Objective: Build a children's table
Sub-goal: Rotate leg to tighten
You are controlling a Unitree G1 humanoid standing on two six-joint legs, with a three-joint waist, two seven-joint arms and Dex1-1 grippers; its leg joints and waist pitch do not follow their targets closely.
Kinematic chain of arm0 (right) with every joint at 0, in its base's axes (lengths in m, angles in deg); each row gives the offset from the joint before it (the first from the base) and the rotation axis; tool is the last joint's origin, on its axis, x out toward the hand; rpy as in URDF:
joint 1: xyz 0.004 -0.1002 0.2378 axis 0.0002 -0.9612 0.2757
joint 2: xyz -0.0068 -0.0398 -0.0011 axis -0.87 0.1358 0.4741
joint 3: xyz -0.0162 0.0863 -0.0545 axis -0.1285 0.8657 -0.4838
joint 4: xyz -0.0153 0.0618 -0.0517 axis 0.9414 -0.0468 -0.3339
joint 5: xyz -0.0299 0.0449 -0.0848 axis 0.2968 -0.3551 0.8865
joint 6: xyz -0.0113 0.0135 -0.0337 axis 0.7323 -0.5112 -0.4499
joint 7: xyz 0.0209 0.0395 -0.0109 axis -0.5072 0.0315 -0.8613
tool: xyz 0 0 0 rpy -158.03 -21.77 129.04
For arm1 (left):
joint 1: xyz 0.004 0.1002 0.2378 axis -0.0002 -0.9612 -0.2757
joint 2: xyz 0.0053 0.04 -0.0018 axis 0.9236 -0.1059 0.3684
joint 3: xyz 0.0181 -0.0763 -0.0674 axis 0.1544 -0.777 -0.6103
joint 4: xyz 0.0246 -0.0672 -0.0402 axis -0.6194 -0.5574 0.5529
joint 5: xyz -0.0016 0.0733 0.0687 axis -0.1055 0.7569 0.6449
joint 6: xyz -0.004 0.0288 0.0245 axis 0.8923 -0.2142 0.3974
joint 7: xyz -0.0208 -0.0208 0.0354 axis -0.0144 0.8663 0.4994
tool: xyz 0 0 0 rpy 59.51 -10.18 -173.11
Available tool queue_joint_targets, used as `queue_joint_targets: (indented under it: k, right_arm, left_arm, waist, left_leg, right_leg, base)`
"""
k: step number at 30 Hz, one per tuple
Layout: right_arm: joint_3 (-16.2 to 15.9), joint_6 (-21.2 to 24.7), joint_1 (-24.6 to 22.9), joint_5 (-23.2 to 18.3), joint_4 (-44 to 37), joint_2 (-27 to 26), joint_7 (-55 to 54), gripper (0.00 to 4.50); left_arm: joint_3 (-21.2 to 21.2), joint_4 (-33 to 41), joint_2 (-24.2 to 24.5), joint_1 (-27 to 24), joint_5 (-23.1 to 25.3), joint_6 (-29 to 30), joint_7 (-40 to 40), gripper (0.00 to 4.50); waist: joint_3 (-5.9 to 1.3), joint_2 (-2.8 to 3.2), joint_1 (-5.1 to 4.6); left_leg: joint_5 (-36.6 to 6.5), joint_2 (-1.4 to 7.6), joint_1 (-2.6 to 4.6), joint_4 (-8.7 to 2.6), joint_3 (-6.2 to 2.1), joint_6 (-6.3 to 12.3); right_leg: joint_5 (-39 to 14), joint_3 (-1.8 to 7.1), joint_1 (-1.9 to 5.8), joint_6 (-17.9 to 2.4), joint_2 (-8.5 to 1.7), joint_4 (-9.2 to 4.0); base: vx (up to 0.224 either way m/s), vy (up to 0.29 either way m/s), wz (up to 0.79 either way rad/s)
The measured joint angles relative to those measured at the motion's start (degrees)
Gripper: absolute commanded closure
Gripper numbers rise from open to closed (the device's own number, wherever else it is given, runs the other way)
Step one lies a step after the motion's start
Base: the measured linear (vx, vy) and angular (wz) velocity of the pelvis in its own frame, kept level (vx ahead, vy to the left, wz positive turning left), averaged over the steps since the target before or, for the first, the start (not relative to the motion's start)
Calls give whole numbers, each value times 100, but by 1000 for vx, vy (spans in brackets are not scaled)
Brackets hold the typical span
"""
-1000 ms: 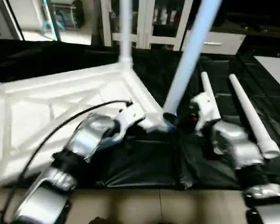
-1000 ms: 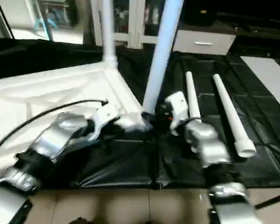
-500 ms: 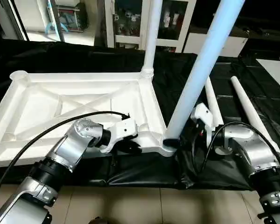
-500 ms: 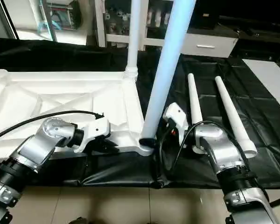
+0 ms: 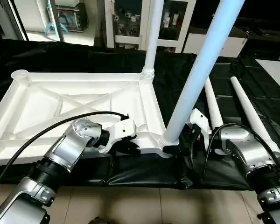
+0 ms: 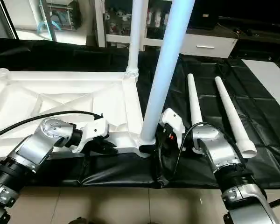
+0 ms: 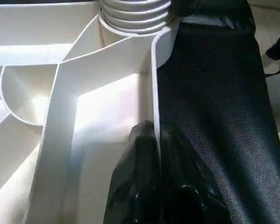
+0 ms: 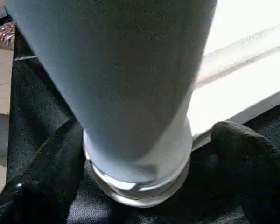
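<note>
The tabletop (image 5: pixel 79 105) lies underside up on black sheeting; the left pincer (image 7: pixel 154 140) pinches its rim for steadiness while the right pincer (image 8: pixel 140 154), wide, straddles the corner leg (image 5: pixel 196 79) beside it.

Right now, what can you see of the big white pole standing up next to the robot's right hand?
That near leg is a long, smooth, white plastic-looking tube, leaning a little and running up out of the picture. Its ribbed lower end sits in the round corner socket at the near right corner of the upside-down tabletop, which lies on a black sheet. The right gripper has one black finger on each side of the leg's base, jaws spread wide, not squeezing it. The left gripper pinches the tabletop's rim nearby.
</note>
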Motion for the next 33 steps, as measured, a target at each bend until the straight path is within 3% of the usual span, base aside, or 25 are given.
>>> queue_joint_targets:
  k: [14,21,31,33]
  right_arm:
    - [-35,-209,92,17,262,-134,165,160]
    - [37,-260,75,7,319,-202,149,175]
    - [851,-44,-27,-227,750,-1055,-1523,176]
    - [988,-106,2,-171,896,-1352,-2231,176]
  left_arm:
    - [-7,-11,34,1,18,1,9,450]
    - [-9,-11,40,1,20,15,8,450]
    - [-221,-473,-510,239,221,411,919,450]
    - [-318,-667,-783,363,271,735,1353,450]
  waist:
    - [-2,-3,-31]
    - [-2,-3,-32]
    - [-14,-26,-81]
    - [-23,-39,-99]
  left_leg:
    - [0,1,3,5,-2,0]
    - [0,0,4,7,-3,0]
    - [1,0,12,25,-10,-2]
    - [1,0,19,26,-11,-3]
  right_leg:
    - [3,0,2,-4,0,6]
    - [3,0,2,-5,0,12]
    - [-6,1,0,11,1,28]
    - [-6,1,4,10,1,30]
  base:
    - [0,0,0]
    - [0,0,0]
    - [0,0,0]
    - [0,0,0]
